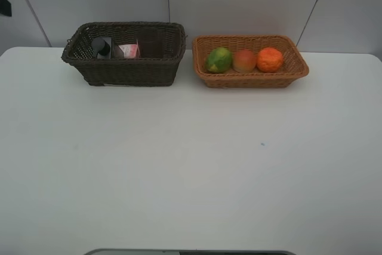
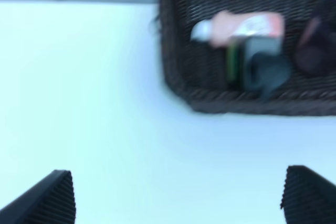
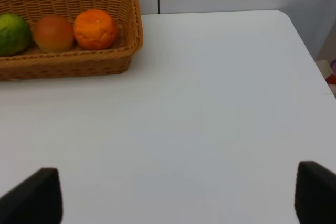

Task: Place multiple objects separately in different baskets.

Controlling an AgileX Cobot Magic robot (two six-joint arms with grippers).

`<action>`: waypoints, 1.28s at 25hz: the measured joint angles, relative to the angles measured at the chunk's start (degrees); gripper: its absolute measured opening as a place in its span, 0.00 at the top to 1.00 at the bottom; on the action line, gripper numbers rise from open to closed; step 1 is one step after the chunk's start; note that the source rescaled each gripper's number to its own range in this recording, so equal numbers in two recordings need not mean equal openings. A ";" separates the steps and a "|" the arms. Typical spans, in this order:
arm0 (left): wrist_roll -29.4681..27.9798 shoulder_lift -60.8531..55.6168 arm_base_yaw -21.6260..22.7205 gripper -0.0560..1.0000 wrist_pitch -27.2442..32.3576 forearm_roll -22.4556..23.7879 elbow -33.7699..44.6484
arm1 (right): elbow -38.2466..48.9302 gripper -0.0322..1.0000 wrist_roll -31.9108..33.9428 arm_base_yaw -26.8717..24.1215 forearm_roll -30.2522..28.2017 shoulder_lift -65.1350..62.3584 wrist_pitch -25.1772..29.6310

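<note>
The dark brown basket [image 1: 131, 71] stands at the back left and holds a pink bottle with a white cap [image 1: 129, 51] beside a black flat bottle [image 1: 101, 46]. In the blurred left wrist view, the pink bottle [image 2: 241, 27], black bottle [image 2: 260, 69] and a purplish cup [image 2: 317, 51] lie inside this basket [image 2: 173, 77]. The orange-tan basket [image 1: 250, 79] to its right holds a green fruit [image 1: 219, 60], a peach [image 1: 244, 60] and an orange [image 1: 270, 59]. My left gripper [image 2: 178, 198] is open and empty over bare table, short of the dark basket. My right gripper [image 3: 176, 195] is also open and empty, well away from the tan basket [image 3: 79, 64].
Only a tip of my left gripper shows in the high view. A white table [image 1: 191, 165] spreads in front of both baskets. In the right wrist view the table's rounded corner [image 3: 286, 17] and side edge run close by. A white wall stands behind the baskets.
</note>
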 joint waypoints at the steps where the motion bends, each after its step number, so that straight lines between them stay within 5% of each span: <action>1: 0.00 -4.15 1.48 0.00 0.55 0.05 2.47 | 0.00 0.11 0.00 0.00 0.00 0.00 0.00; 6: 0.00 -22.41 3.34 0.00 4.73 -0.55 10.31 | 0.00 0.11 0.00 0.00 0.00 0.00 0.00; 17: 1.13 -44.59 3.46 0.00 27.58 -0.84 16.92 | 0.00 0.11 0.00 0.00 0.00 0.00 0.00; 32: 1.17 -55.85 -1.10 0.00 29.90 -0.84 20.48 | 0.00 0.11 0.00 0.00 0.00 0.00 0.00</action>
